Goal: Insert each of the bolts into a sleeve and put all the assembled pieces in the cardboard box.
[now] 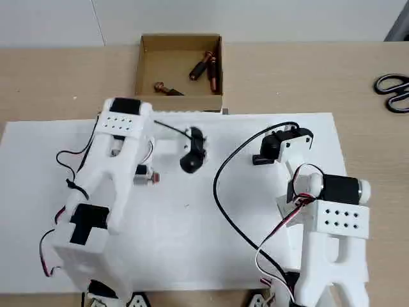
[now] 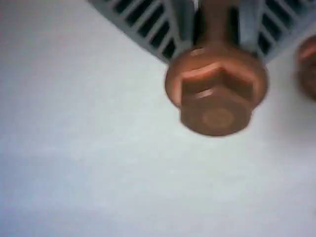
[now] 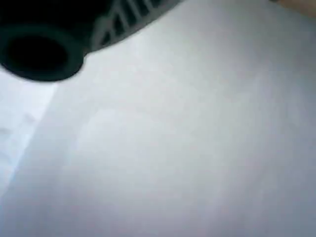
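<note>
Between the grey ribbed fingers (image 2: 143, 29) of my left gripper (image 2: 215, 27) sits a copper bolt (image 2: 216, 94), its hex head pointing out over the white sheet. A second copper piece (image 2: 308, 66) shows at that view's edge. My right gripper (image 3: 116, 22) is low over the sheet with a black sleeve (image 3: 37, 54) against its ribbed finger (image 3: 123, 19), the open bore facing out. The cardboard box (image 1: 146, 64) stands at the back of the table and holds several copper-and-dark assembled pieces (image 1: 203, 66). The right arm's wrist (image 1: 284, 146) is right of the sheet's centre.
A white sheet (image 1: 192, 243) covers the table under both arms. Scissors (image 1: 393, 91) lie on the bare wood at the far right. Black cables (image 1: 220, 192) loop across the sheet between the arms.
</note>
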`<state>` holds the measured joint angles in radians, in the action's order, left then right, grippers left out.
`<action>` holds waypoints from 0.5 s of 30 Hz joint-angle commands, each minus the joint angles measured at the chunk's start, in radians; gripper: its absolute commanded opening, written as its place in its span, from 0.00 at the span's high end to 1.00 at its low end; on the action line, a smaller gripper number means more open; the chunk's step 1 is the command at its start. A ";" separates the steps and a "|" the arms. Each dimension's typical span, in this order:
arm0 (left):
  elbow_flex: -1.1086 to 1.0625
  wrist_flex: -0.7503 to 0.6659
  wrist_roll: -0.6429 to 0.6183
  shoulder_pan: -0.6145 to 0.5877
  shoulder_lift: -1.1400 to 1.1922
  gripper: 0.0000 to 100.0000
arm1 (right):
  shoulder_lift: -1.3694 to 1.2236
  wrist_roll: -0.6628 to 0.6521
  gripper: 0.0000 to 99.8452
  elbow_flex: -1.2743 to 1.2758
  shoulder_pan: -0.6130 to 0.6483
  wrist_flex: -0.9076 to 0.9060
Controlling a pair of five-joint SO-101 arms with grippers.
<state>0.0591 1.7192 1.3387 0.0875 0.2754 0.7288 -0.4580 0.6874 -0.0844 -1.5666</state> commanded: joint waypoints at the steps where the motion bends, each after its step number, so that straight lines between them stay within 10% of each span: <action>1: 0.122 0.031 -0.031 -0.002 -0.015 0.99 | 0.025 -0.011 0.99 -0.011 -0.004 0.002; 15: 0.426 0.032 -0.727 0.008 -0.058 0.99 | 0.027 0.034 0.99 -0.143 -0.010 -0.137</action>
<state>0.4350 1.7331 0.7250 0.0875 0.2754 0.7288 -0.4549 0.6291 -0.0844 -1.6755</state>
